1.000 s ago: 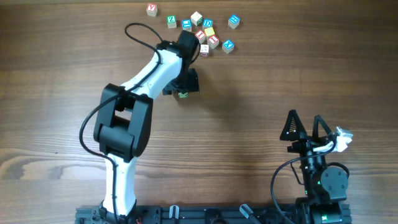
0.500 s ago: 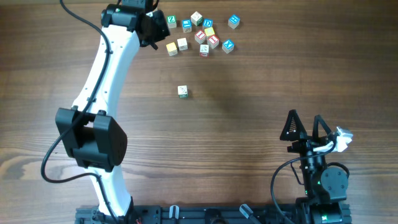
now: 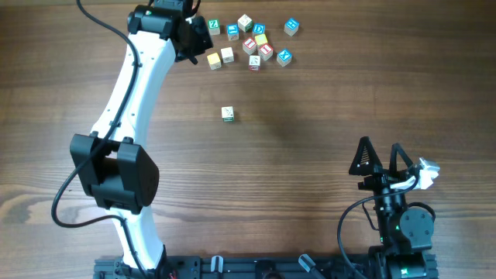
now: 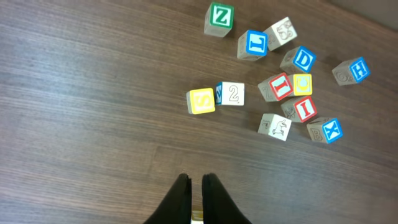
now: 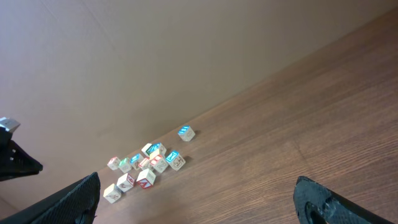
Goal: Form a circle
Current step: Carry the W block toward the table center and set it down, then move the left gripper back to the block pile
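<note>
Two dark fingers (image 4: 177, 199) of the left jaws stand almost together at the bottom of the left wrist view. A pale sliver shows between them at the frame edge; whether that is a cube I cannot tell. Just ahead lie a yellow S cube (image 4: 201, 101) and a 2 cube (image 4: 231, 93), touching side by side. Beyond them the makings of the circle (image 4: 301, 85) huddle loosely at the far edge of the worktop (image 3: 325, 116): a red I cube (image 4: 303, 109), a blue X cube (image 4: 326, 130) and pale neighbours, some touching. One lone cube (image 3: 227, 114) lies well apart, toward the middle. The right jaws gape wide, parked by their base.

Such wooden cubes are probably light, hard and sturdy, with smooth faces that slide readily on the wood. They are best taken square across two opposite flat faces, free-sided cubes first, since touching ones leave a finger no room.
</note>
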`<state>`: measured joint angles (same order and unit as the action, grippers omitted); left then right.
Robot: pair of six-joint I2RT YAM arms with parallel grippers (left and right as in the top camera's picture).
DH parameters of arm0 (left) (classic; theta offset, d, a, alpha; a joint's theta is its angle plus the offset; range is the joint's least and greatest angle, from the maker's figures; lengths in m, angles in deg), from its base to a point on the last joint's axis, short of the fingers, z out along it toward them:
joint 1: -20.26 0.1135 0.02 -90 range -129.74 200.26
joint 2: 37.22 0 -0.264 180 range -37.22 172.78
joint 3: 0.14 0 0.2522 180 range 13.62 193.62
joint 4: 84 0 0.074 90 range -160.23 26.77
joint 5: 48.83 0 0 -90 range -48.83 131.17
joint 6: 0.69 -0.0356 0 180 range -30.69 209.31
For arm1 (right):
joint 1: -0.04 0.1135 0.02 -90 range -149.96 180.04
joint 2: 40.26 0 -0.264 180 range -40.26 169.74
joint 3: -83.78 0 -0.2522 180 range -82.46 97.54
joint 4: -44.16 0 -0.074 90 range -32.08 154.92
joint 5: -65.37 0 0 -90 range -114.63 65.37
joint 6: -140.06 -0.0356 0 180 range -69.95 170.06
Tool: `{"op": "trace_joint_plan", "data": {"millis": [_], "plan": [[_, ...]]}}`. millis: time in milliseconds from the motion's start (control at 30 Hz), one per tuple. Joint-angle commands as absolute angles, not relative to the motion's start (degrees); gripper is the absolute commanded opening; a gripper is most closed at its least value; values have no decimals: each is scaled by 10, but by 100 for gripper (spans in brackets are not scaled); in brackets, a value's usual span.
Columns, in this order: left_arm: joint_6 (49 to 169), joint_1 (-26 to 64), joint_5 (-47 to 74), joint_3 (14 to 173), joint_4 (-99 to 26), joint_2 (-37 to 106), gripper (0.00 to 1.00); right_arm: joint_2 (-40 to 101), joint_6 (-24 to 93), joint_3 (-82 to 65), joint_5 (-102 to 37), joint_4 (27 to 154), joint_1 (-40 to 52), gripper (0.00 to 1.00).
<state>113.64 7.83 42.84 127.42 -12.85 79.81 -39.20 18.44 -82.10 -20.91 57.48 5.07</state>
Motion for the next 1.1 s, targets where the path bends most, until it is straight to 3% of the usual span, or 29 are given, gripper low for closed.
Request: {"op": "trace_joint_plan", "data": {"millis": [0,167,300,1067], "plan": [[1136,77,432,1279,-142,799,4,-394,184,-822,-203,571,47,100],[1136,76,432,1279,-178,799,9,-394,184,-822,-203,571,47,100],[1135,76,432,1279,-229,799,4,-394,184,-822,-203,571,47,100],[1073,59,401,1279,-320,923,4,-394,184,-822,-203,571,47,100]]}}
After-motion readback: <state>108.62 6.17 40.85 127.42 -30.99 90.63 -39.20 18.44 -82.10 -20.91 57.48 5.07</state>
